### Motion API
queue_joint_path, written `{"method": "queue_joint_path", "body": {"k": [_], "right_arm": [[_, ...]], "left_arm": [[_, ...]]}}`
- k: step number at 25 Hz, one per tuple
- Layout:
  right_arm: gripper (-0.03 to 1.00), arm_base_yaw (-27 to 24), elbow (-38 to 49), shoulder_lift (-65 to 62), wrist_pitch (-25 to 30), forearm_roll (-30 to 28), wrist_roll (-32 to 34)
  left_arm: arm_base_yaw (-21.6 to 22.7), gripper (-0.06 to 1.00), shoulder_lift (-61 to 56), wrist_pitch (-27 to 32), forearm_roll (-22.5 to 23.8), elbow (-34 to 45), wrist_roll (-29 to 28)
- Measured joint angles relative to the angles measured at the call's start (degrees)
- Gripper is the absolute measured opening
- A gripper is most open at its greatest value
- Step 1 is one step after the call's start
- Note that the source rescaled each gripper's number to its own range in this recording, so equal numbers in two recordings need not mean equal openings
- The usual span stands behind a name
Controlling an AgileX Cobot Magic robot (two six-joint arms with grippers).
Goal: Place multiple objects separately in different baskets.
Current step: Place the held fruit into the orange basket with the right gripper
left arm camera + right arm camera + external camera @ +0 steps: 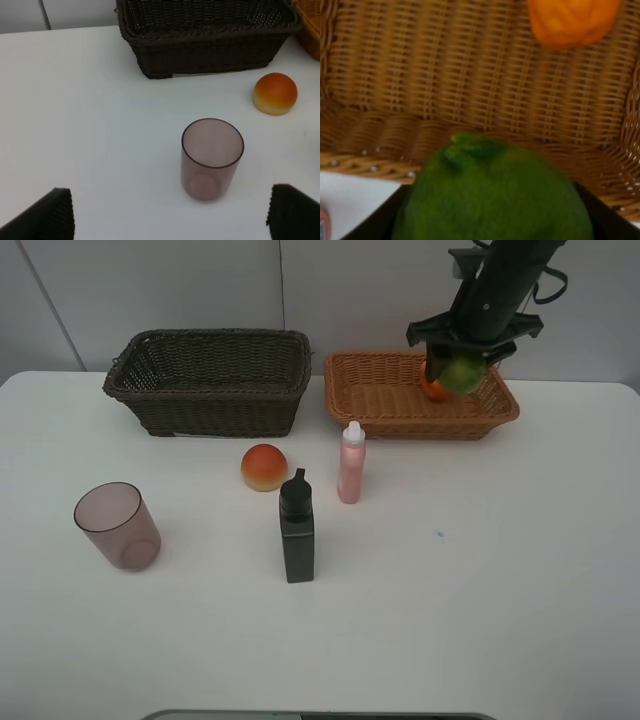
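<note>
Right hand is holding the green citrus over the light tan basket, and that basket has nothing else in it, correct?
Not quite. The right hand does hold the green citrus over the light tan basket, but the basket is not otherwise empty: an orange tangerine lies inside it. The right wrist view shows this most plainly.

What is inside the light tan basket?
An orange tangerine lies in the basket; the green citrus hangs above in the right gripper. The floor beneath it is visible.
</note>
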Motion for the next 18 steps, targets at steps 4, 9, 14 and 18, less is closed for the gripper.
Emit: {"method": "queue_joint_path", "body": {"k": [4,9,14,18], "right_arm": [[0.41,-1.75,-3.33,3.48,-0.52,-0.55,0.77],[0.41,-2.46,-3.59,5.93,-3.73,-0.88,0.94],[0.41,-1.26,-6.42,9.23,-4.94,-0.80,0.94],[0.41,0.02,-9.15,11.07,-4.87,-0.58,0.94]], "left_arm": [[0.00,1.00,0.00,0.00,0.00,0.00,0.00],[0.00,1.00,0.00,0.00,0.00,0.00,0.00],[0.00,1.00,0.00,0.00,0.00,0.00,0.00],[0.00,1.00,0.00,0.00,0.00,0.00,0.00]]}}
